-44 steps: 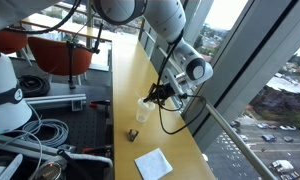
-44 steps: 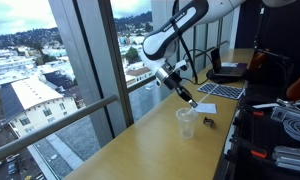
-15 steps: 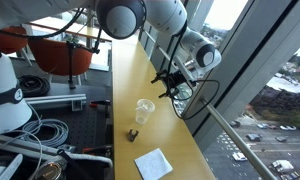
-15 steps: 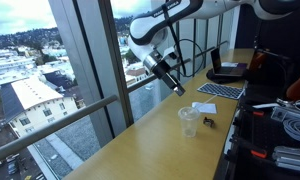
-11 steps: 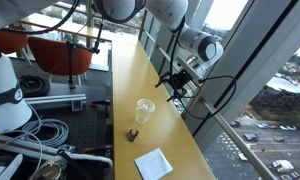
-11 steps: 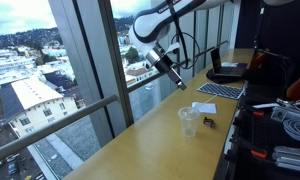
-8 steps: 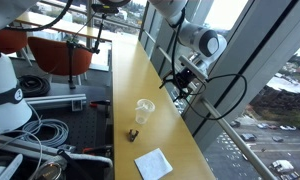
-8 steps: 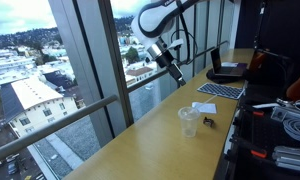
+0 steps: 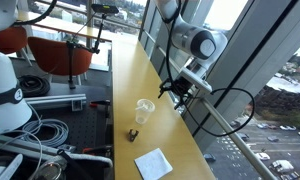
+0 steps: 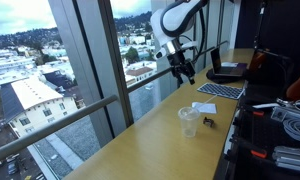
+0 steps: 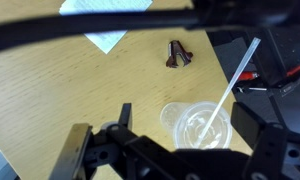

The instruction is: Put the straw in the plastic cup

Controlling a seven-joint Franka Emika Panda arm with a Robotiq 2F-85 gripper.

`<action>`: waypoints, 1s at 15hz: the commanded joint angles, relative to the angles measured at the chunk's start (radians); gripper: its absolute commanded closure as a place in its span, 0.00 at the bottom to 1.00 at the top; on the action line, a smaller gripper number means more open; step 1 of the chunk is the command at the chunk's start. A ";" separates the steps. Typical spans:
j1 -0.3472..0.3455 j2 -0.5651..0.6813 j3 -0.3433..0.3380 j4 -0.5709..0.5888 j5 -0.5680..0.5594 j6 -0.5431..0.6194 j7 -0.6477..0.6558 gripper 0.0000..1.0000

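Note:
The clear plastic cup stands upright on the wooden table, seen from above in the wrist view. The thin whitish straw rests inside it, its lower end on the cup's bottom and its upper part leaning over the rim. My gripper hangs well above the cup, open, with nothing between its fingers. In both exterior views the cup stands alone on the table, and the gripper is raised clear of it, near the window.
A small dark stubby object lies close to the cup. A flat white sheet lies farther along the table. Glass windows and a railing run along the table's far edge. A keyboard sits behind.
The gripper has lifted away from the cup and swung up toward the window. The cup has stayed put, and the straw has come down lower.

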 commanded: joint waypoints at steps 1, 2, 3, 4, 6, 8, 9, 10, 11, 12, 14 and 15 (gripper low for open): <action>0.003 -0.091 0.018 -0.184 -0.018 0.135 -0.147 0.00; 0.012 -0.097 0.021 -0.209 -0.020 0.162 -0.181 0.00; 0.018 -0.109 0.027 -0.240 -0.021 0.196 -0.214 0.00; 0.022 -0.055 0.002 -0.156 0.006 0.136 -0.163 0.00; 0.034 -0.067 0.009 -0.197 0.005 0.170 -0.191 0.00; 0.038 -0.076 0.010 -0.208 0.004 0.174 -0.201 0.00; 0.037 -0.078 0.010 -0.208 0.004 0.174 -0.204 0.00; 0.036 -0.079 0.010 -0.208 0.004 0.174 -0.206 0.00; 0.029 -0.075 0.016 -0.202 0.010 0.162 -0.238 0.00; 0.026 -0.074 0.022 -0.202 0.005 0.160 -0.280 0.00; 0.029 -0.099 0.027 -0.237 -0.034 0.185 -0.389 0.00; 0.032 -0.110 0.028 -0.250 -0.037 0.181 -0.433 0.00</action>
